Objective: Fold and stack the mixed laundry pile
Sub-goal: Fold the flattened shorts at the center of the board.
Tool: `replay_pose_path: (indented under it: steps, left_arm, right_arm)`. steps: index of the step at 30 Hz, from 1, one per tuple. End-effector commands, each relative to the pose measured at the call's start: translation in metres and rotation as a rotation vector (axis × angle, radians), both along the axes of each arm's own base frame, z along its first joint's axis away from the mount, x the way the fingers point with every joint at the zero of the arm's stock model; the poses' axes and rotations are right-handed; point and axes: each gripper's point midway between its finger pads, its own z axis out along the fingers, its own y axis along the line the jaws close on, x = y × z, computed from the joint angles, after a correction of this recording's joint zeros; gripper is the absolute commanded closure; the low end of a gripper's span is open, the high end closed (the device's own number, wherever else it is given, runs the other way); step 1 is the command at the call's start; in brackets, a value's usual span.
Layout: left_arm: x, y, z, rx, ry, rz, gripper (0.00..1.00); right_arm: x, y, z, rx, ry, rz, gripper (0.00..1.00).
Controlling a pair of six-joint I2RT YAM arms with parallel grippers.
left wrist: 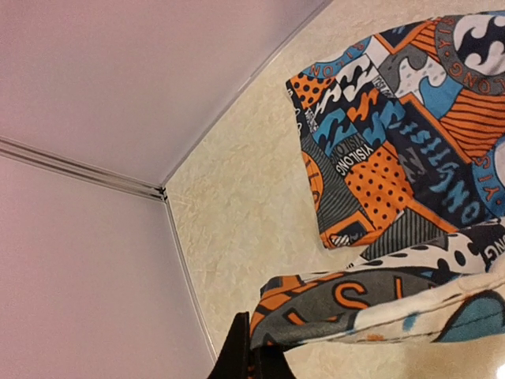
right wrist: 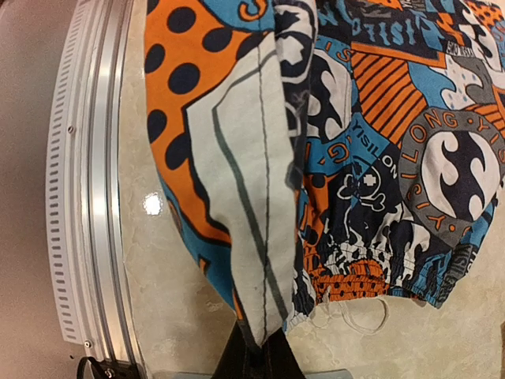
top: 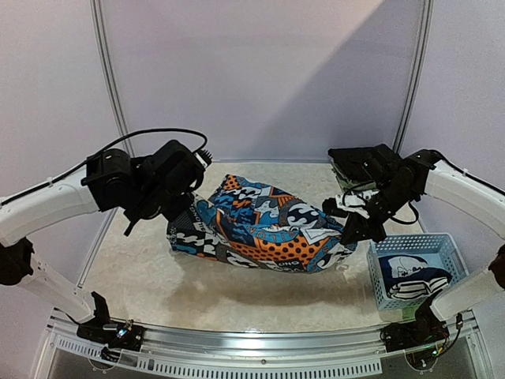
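The left tool [top: 186, 210] and right tool [top: 352, 229] are each clamped on a sliver of the cartoon-print garment [top: 264, 229], which hangs between them over the tabletop [top: 134, 272], so one tug could pop a corner loose.

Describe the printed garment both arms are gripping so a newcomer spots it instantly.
On the pale table between the two arms, look mid-table: the cartoon-print garment is stretched across, each end pinched in one arm's shut jaws. Its orange, blue and white patchwork sets it apart from the navy-and-white piece in the pale blue basket at right.
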Motion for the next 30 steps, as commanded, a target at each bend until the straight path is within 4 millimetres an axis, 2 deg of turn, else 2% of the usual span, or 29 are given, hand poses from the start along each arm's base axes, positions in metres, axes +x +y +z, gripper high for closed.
replay_pose_path:
  steps: [1,5,6,9,10,15,18,24,26,30]
  left_arm:
    - [0.051,-0.028,0.029,-0.062,-0.097,-0.050,1.00]
    - [0.091,-0.047,0.034,-0.098,-0.107,-0.063,1.00]
    - [0.103,-0.053,0.027,-0.085,-0.096,-0.063,1.00]
    - [0.133,-0.064,0.024,-0.079,-0.105,-0.050,1.00]
    - [0.143,-0.068,0.028,-0.095,-0.117,-0.048,1.00]
    - [0.190,-0.082,0.016,-0.084,-0.121,-0.023,1.00]
    - [0.216,-0.087,0.003,-0.095,-0.094,-0.021,1.00]
    - [0.246,-0.098,-0.038,-0.130,0.008,-0.017,1.00]
    - [0.249,-0.097,-0.054,-0.122,0.038,-0.011,1.00]
    - [0.254,-0.091,-0.072,-0.129,0.080,0.004,1.00]
  right_arm:
    - [0.003,0.003,0.005,0.056,0.149,-0.088,1.00]
    - [0.009,0.004,-0.002,0.049,0.186,-0.130,1.00]
    - [0.011,0.004,-0.005,0.047,0.198,-0.144,1.00]
    - [0.022,0.002,-0.008,0.043,0.221,-0.207,1.00]
    - [0.027,0.001,-0.010,0.041,0.227,-0.227,1.00]
    - [0.063,-0.006,-0.011,0.049,0.272,-0.379,1.00]
    - [0.085,-0.007,-0.017,0.062,0.337,-0.448,1.00]
    - [0.131,-0.007,-0.036,0.054,0.360,-0.503,1.00]
    - [0.144,-0.008,-0.045,0.045,0.374,-0.528,1.00]
    - [0.165,-0.013,-0.070,0.030,0.450,-0.591,1.00]
